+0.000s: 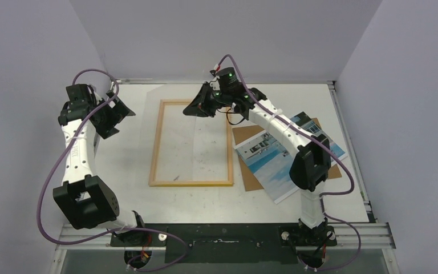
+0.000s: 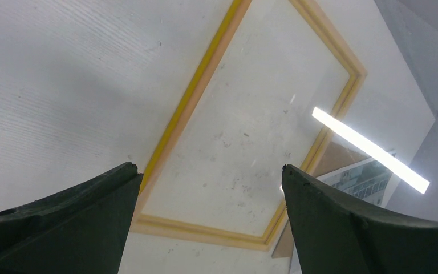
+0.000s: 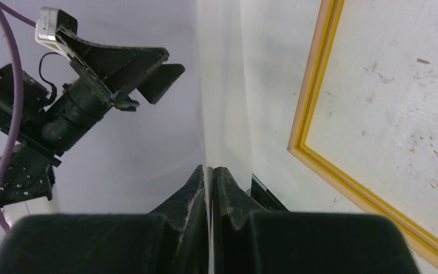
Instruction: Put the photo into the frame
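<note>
**K:** Status on the jaws?

**M:** On the right gripper (image 3: 210,168) the jaws are pinched flat on a thin clear pane (image 3: 222,85), seen edge-on in its wrist view. Overhead, it sits over the top edge of the frame (image 1: 191,183). On the left gripper (image 2: 210,166) the jaws are wide with nothing in them. It hangs at upper left overhead, looking down at the frame.

**K:** Photo?

**M:** The photo (image 1: 268,162) is right of centre, picture side up, on the brown backing board (image 1: 248,137) and partly under the right arm. It's just beside the frame's right edge, not in it. The frame lies flat, centre of the worktop (image 1: 131,171).

**K:** So the step is the pane.

**M:** That's my read (one look won't tell me whether it's going in or coming out). Either way:
- Keep the pane square to the frame's inner edges.
- Land one edge first, then lay the rest down.
- Let go only once it's flat.

**K:** Risks?

**M:** An edge-only pinch invites twist or slip. The pane barely shows overhead, so I'd go by the wrist views. The frame may skate, so the left gripper could steady its left border. The wood-coloured side looks to be up, so the photo likely goes in face down.
</note>
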Robot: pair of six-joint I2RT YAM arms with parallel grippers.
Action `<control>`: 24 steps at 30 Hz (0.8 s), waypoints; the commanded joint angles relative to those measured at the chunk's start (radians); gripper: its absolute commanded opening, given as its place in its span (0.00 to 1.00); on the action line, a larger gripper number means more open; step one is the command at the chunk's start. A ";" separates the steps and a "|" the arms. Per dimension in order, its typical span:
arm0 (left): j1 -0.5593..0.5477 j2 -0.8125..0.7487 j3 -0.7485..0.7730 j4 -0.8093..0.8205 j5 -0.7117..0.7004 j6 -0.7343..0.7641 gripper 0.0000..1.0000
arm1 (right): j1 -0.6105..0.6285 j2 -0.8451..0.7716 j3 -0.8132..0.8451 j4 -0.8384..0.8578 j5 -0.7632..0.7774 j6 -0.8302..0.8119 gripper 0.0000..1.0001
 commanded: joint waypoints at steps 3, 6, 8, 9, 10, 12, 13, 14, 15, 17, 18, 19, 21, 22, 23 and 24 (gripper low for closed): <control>0.014 -0.036 -0.024 -0.034 -0.029 0.014 0.93 | -0.023 0.151 0.152 0.122 -0.093 0.046 0.00; 0.014 -0.033 -0.029 -0.064 -0.045 0.025 0.93 | -0.043 0.230 0.173 0.086 -0.120 -0.028 0.00; 0.014 -0.025 -0.035 -0.084 -0.053 0.036 0.93 | -0.060 0.274 0.171 0.053 -0.109 -0.052 0.00; 0.013 -0.021 -0.039 -0.090 -0.053 0.039 0.93 | -0.070 0.294 0.168 0.043 -0.111 -0.059 0.00; 0.013 -0.017 -0.047 -0.088 -0.046 0.040 0.93 | -0.080 0.310 0.164 0.027 -0.113 -0.073 0.00; 0.014 -0.010 -0.073 -0.065 -0.026 0.038 0.93 | -0.101 0.331 0.148 0.019 -0.119 -0.097 0.00; 0.014 -0.005 -0.089 -0.052 -0.007 0.035 0.93 | -0.114 0.343 0.141 0.013 -0.124 -0.106 0.00; 0.014 0.003 -0.102 -0.048 0.003 0.037 0.93 | -0.126 0.349 0.138 0.000 -0.132 -0.122 0.00; 0.014 0.013 -0.108 -0.050 0.008 0.039 0.93 | -0.138 0.356 0.140 -0.020 -0.139 -0.146 0.00; 0.014 0.032 -0.125 -0.034 0.029 0.044 0.93 | -0.162 0.370 0.140 -0.056 -0.143 -0.197 0.00; 0.014 0.039 -0.133 -0.018 0.037 0.044 0.93 | -0.176 0.378 0.143 -0.072 -0.143 -0.213 0.00; 0.014 0.046 -0.138 -0.006 0.044 0.044 0.93 | -0.184 0.381 0.144 -0.081 -0.144 -0.231 0.00; 0.013 0.068 -0.135 0.004 0.062 0.053 0.93 | -0.195 0.386 0.142 -0.092 -0.157 -0.264 0.00; 0.014 0.079 -0.129 -0.003 0.062 0.055 0.93 | -0.199 0.388 0.141 -0.100 -0.161 -0.284 0.00; 0.014 0.089 -0.122 -0.012 0.061 0.055 0.93 | -0.202 0.385 0.133 -0.104 -0.166 -0.305 0.00; 0.014 0.095 -0.118 -0.013 0.063 0.054 0.93 | -0.203 0.379 0.118 -0.092 -0.173 -0.319 0.00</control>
